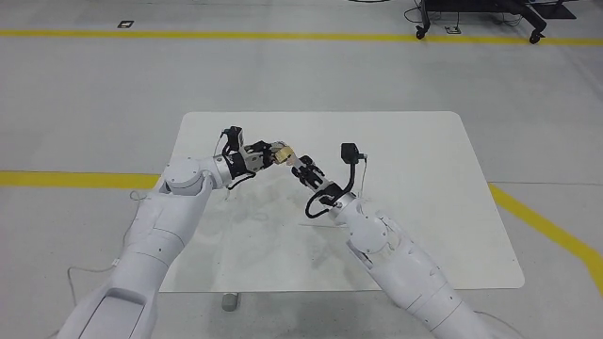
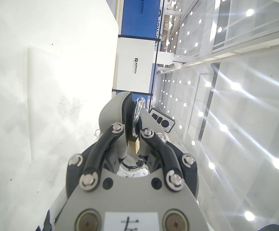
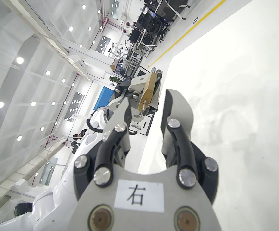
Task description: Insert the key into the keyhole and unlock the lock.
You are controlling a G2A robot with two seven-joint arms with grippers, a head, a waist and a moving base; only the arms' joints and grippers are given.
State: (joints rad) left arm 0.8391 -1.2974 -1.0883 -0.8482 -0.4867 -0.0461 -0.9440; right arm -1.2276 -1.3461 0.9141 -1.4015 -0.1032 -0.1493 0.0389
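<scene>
Describer: Tabletop (image 1: 424, 198), one, white with rounded corners, lies in front of you. Two arms meet above its left half: your left arm (image 1: 184, 184) and your right arm (image 1: 396, 254), their tips nearly touching.

Operator: How many locks do I have, and where?

Describer: One. Your single brass lock (image 3: 148, 90) is held up off the tabletop, pinched in your left jaws. From the left wrist camera, you would find the two left fingers (image 2: 111, 116) pressed in on it. A sliver of brass shows between them, with one curved silver piece (image 2: 139, 110) just beside the brass. I cannot tell whether that piece is the shackle.

Operator: And my right jaws?

Describer: Spread. The two right fingers (image 3: 177, 111) stand apart, and bare tabletop shows through the gap. They sit just beside the lock and point at its narrow end. On that end you have one small silver disc (image 3: 144, 102). I cannot tell whether anything sits in it.

Operator: What lies around the tabletop?

Describer: Two yellow floor lines. One far line (image 1: 283, 35) runs beyond the far edge, and one near line (image 1: 66, 179) runs level with the tabletop's middle. One dark wheeled frame (image 1: 480, 5) stands past the far line, on your right.
</scene>
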